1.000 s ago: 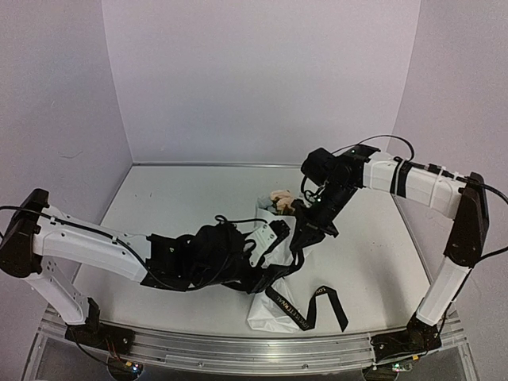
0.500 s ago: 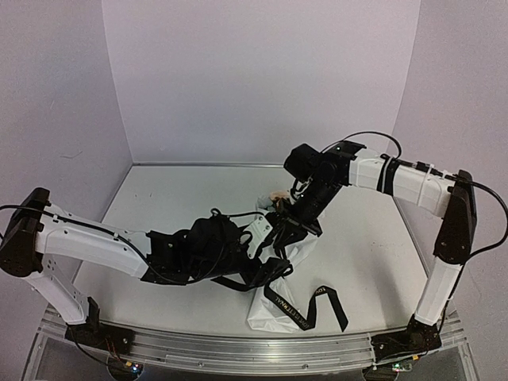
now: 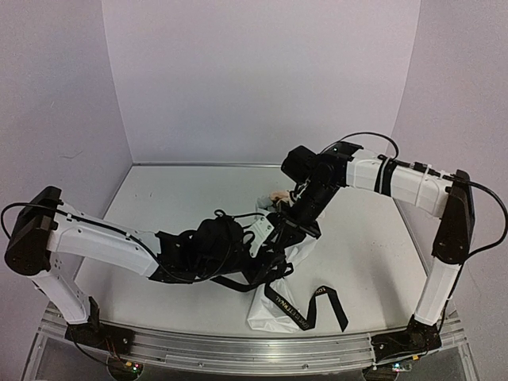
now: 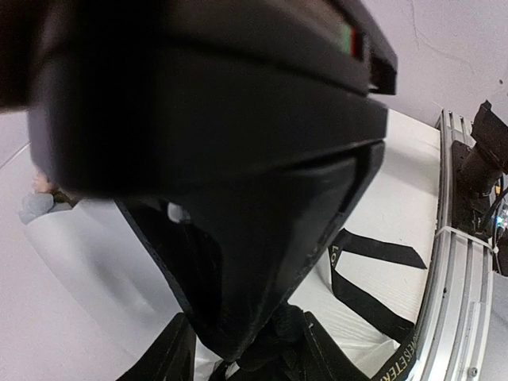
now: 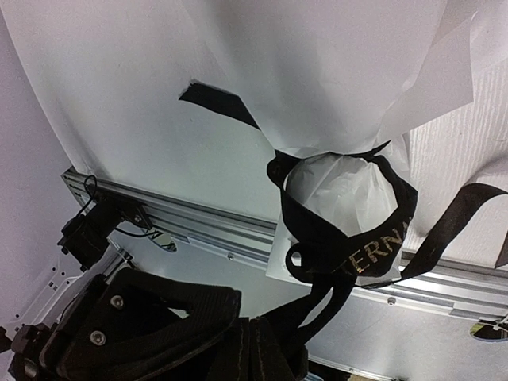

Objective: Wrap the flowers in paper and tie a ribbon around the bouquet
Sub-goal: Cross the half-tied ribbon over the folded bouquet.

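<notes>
Top external: right arm reaches leftward, right gripper [image 3: 294,228] pinching the ribbon [image 3: 295,309]; left gripper [image 3: 266,244]: opening unclear.

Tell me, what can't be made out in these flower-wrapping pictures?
- Left wrist view: the right gripper, blurred against the lens, fills much of the frame; the left fingers' grip is unclear.
- Top view: stems hidden inside the white tissue-paper cone; only peach blooms peek out.
- Top view: the left arm and right arm cover where the narrow black lettered ribbon circles the cone.
</notes>
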Controlling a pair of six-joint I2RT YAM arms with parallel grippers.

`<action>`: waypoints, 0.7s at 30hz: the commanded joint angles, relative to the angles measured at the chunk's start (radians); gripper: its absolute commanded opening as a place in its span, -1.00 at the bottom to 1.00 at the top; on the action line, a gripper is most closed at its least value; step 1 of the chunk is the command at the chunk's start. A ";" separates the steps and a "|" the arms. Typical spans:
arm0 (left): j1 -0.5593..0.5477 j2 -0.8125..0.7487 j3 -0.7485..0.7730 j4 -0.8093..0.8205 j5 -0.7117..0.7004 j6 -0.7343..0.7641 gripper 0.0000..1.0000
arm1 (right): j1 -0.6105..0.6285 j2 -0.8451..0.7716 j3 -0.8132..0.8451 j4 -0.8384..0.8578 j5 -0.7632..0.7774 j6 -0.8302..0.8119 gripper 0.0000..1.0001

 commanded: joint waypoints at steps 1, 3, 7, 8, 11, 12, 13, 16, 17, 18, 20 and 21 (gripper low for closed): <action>0.000 0.020 0.027 0.030 0.020 -0.025 -0.26 | 0.015 -0.014 0.030 0.010 0.004 0.019 -1.00; 0.001 0.023 0.028 0.034 0.017 -0.029 -0.42 | 0.016 -0.018 0.027 0.012 0.008 0.019 -1.00; 0.001 0.025 0.023 0.045 0.009 -0.036 -0.95 | 0.017 -0.025 0.023 0.010 0.014 0.001 -0.95; 0.001 0.022 0.017 0.052 0.003 -0.039 -0.99 | 0.018 -0.037 0.011 0.010 0.020 -0.016 -0.88; 0.005 0.011 -0.006 0.073 -0.014 -0.055 -1.00 | 0.017 -0.096 -0.050 0.014 0.074 -0.094 -0.66; 0.009 0.006 -0.014 0.082 -0.014 -0.065 -1.00 | 0.018 -0.127 -0.077 0.015 0.102 -0.130 -0.55; 0.012 0.000 -0.025 0.091 -0.011 -0.073 -1.00 | 0.018 -0.156 -0.105 0.015 0.132 -0.164 -0.44; 0.024 -0.021 -0.049 0.113 0.000 -0.096 -1.00 | 0.017 -0.247 -0.190 0.021 0.219 -0.261 -0.14; 0.028 -0.025 -0.055 0.119 0.004 -0.102 -1.00 | 0.017 -0.271 -0.216 0.026 0.241 -0.286 -0.08; 0.033 -0.029 -0.060 0.125 0.012 -0.108 -1.00 | 0.017 -0.295 -0.246 0.035 0.264 -0.312 -0.06; 0.041 -0.033 -0.064 0.129 0.024 -0.121 -1.00 | 0.018 -0.351 -0.321 0.093 0.294 -0.351 -0.04; 0.044 -0.035 -0.066 0.129 0.032 -0.130 -1.00 | 0.019 -0.385 -0.364 0.151 0.300 -0.364 -0.04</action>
